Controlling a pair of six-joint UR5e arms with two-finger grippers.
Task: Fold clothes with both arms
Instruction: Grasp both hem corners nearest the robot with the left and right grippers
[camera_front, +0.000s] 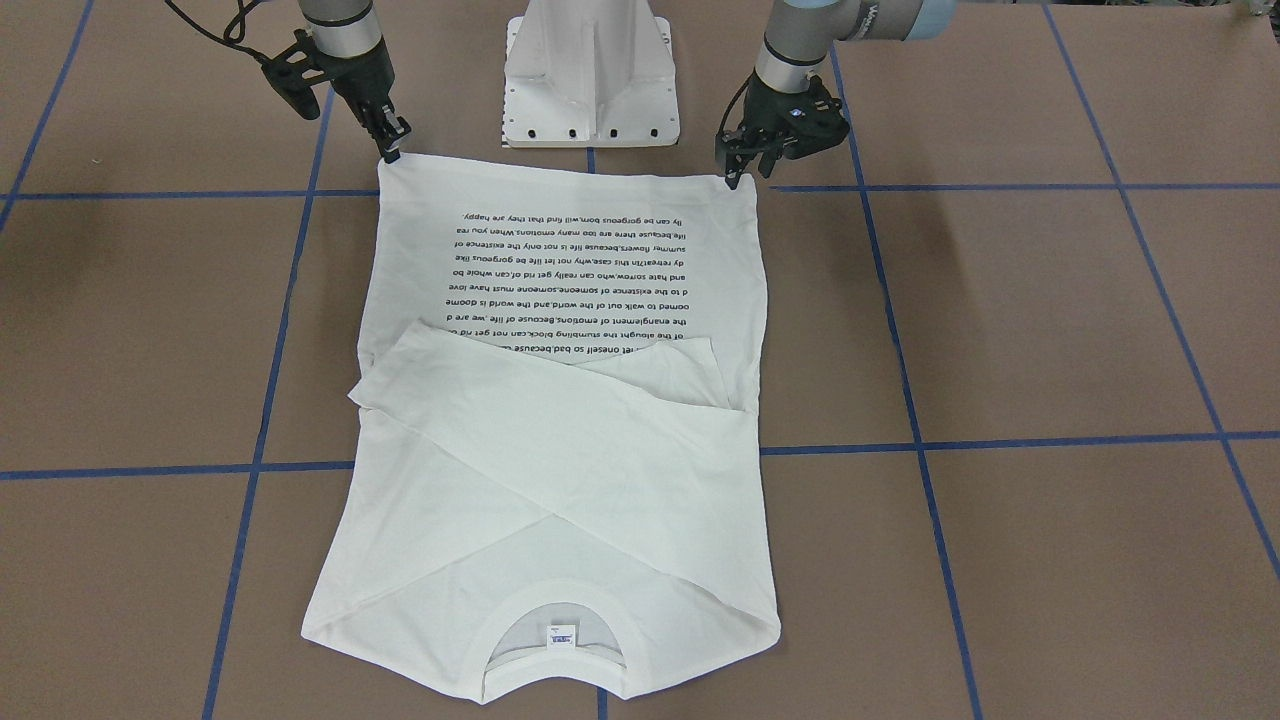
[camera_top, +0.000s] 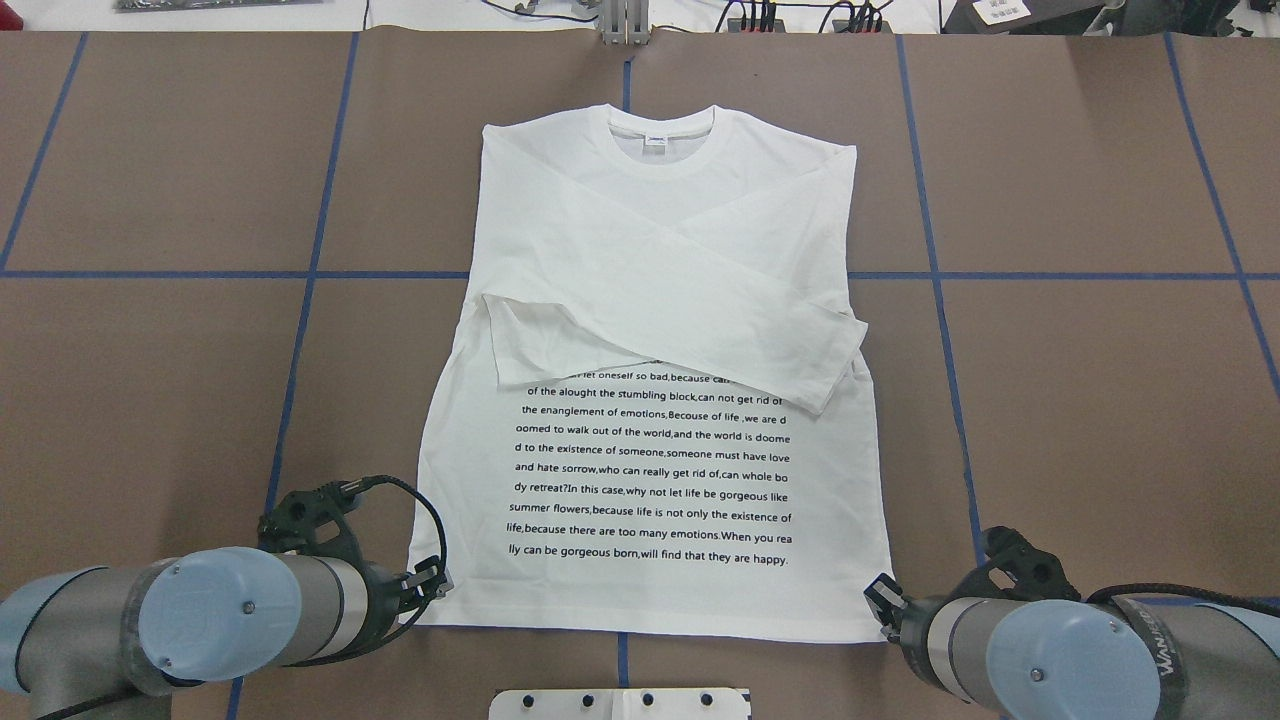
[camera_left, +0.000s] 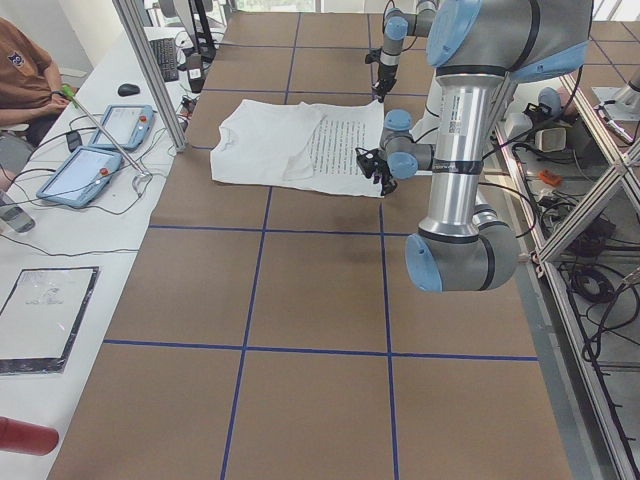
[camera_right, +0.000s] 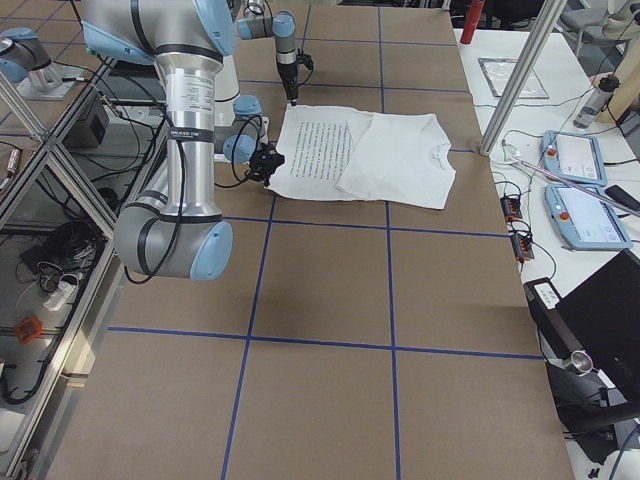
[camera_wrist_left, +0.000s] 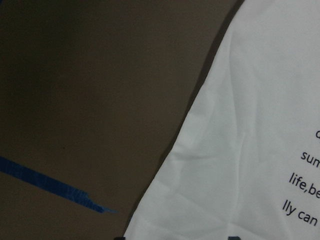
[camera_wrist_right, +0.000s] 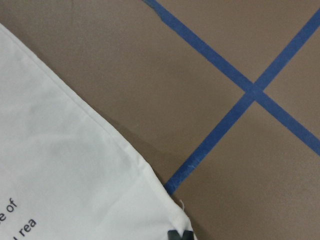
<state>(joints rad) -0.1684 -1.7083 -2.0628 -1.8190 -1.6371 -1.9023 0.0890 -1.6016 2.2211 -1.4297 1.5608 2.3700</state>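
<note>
While flat on table (camera_top: 1100, 400), T-shirt (camera_top: 655, 300)

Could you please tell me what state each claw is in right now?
Left claw: looks open, tips at one hem corner of the shirt.
Right claw: shut on the other hem corner.

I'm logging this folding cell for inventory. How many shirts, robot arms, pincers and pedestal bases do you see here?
shirt: 1
arms: 2 (left arm, right arm)
pincers: 2 (left pincer, right pincer)
base: 1
Total: 6
</note>
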